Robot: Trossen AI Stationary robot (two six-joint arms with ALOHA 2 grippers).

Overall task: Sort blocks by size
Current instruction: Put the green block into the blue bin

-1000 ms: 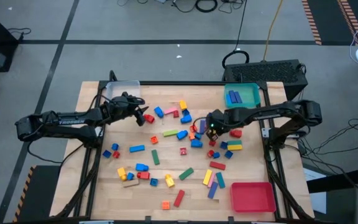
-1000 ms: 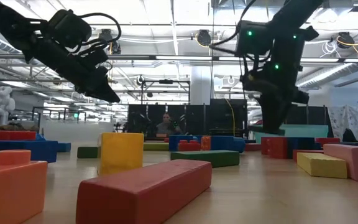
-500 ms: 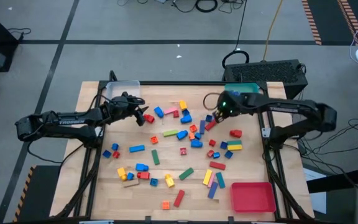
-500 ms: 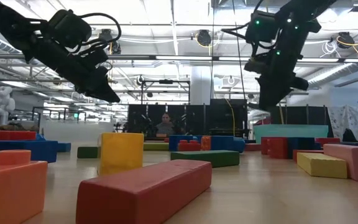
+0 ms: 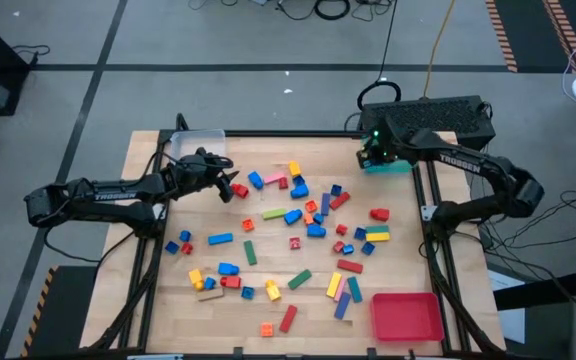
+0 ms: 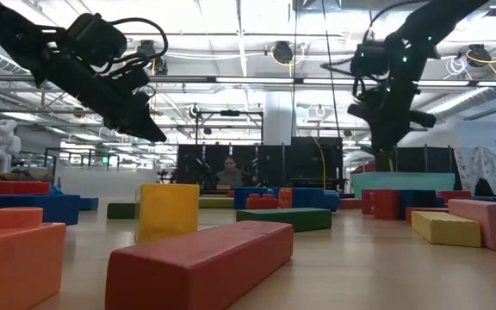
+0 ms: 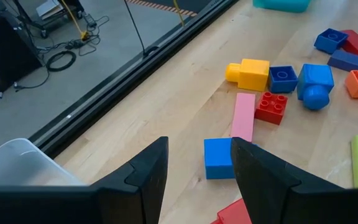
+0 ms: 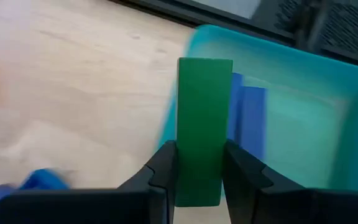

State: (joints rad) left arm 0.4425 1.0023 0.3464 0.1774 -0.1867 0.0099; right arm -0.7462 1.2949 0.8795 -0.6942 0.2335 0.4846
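Observation:
Many coloured blocks (image 5: pixel 298 225) lie scattered flat on the wooden table (image 5: pixel 148 230). My right gripper (image 5: pixel 373 156) hangs at the far right, over the near-left rim of the teal tray (image 8: pixel 303 124), shut on a long green bar (image 8: pixel 204 118). Two blue bars (image 8: pixel 250 118) lie in that tray. My left gripper (image 7: pixel 199 149) stands open above the far left of the table, nothing between its fingers. A blue block (image 7: pixel 219 159) and a pink bar (image 7: pixel 244 116) lie on the wood just beyond its fingertips. My right gripper pinches the green bar by its two long sides (image 8: pixel 201 171) between its two fingers. The fingers slant downward from above, and the bar runs along them and sticks out past their tips. The bar is lifted clear, above the teal tray's rim.
A clear tray (image 5: pixel 196 143) stands at the far left corner and a red tray (image 5: pixel 406 316) at the near right corner. The densest cluster of blocks (image 5: pixel 313 205) lies mid-table between the arms. Bare wood shows along the left edge (image 5: pixel 153 270).
My right gripper has carried the green bar up from the middle cluster toward the far right corner, ending over the teal tray's rim, and has rolled on the way. It has stayed shut on the bar.

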